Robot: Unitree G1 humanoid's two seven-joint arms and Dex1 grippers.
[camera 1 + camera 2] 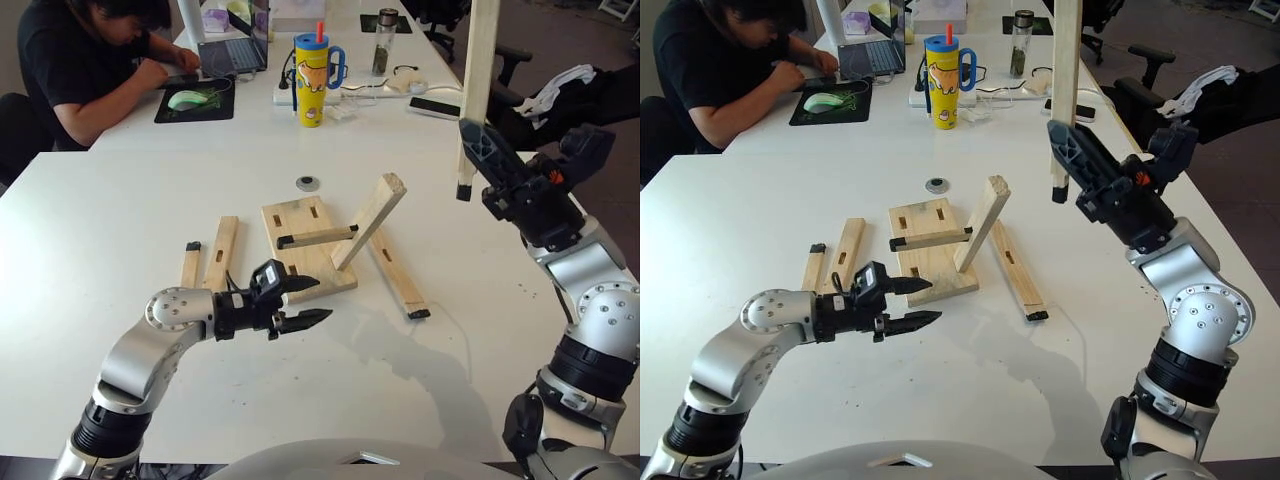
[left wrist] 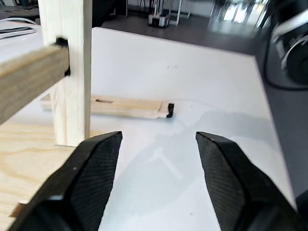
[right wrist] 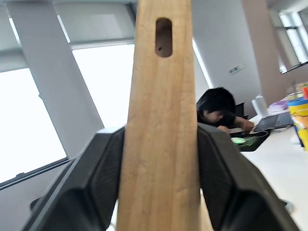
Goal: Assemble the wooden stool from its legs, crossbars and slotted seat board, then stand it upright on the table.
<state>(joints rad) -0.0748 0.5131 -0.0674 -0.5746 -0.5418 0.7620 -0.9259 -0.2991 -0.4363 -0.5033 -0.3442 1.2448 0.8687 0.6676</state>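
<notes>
Holding a leg [image 1: 480, 60] aloft in clamped right fingers [image 1: 478, 145], with left fingers [image 1: 300, 285] spread empty beside the seat board [image 1: 310, 265]; next, probably seating leg in a free slot [image 1: 313, 211]

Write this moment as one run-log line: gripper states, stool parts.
left gripper open, near seat board | right gripper shut on held leg, upright above table | tilted leg with crossbar on board | loose pieces flat

Bright, even light falls on the white counter [image 1: 120, 200]; the seat board [image 1: 305, 265] casts only a faint, soft shadow. Windows [image 3: 33, 120] glare white, backlighting the leg [image 3: 161, 120].
</notes>
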